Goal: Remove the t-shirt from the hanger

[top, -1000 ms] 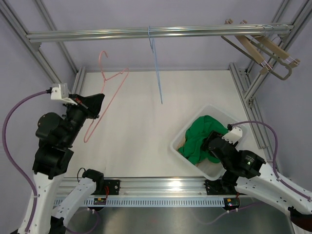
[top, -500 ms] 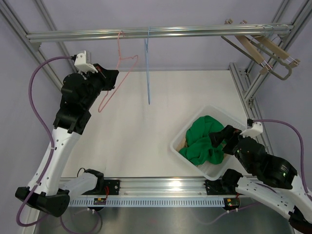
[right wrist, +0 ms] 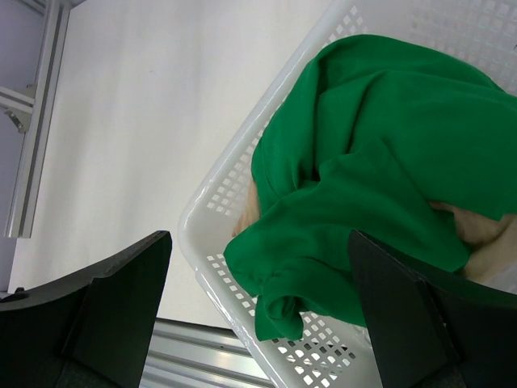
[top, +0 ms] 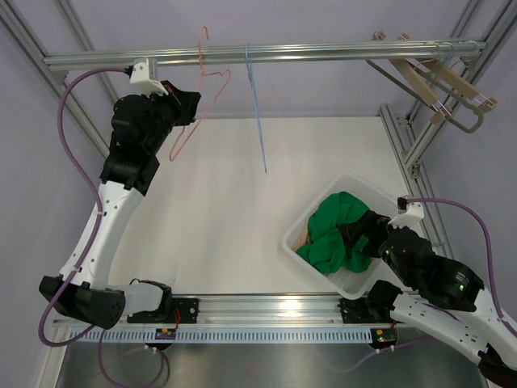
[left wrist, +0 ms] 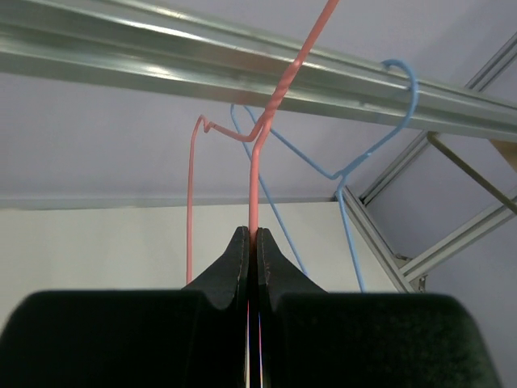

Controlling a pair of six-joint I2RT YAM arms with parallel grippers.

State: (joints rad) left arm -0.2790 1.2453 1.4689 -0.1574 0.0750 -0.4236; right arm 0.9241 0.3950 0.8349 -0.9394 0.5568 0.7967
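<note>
Step in hand, likely: rehang the bare pink hanger [left wrist: 253,186] on the rail [top: 323,50]. Carry the hook over the rail, left of the blue hanger [top: 259,121], avoid twisting, then lower. Left hand [left wrist: 252,239] clamped on the pink hanger's wire. Right hand [right wrist: 258,275] spread wide, holding nothing, above the green t-shirt [top: 331,230], which lies in the white basket [top: 292,242] near the bench's near right corner.

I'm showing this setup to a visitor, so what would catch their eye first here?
The bright green t-shirt heaped in the white basket at the near right. Then the pink hanger, pinched in the left end effector up by the metal rail, beside a blue hanger hooked on it.
</note>
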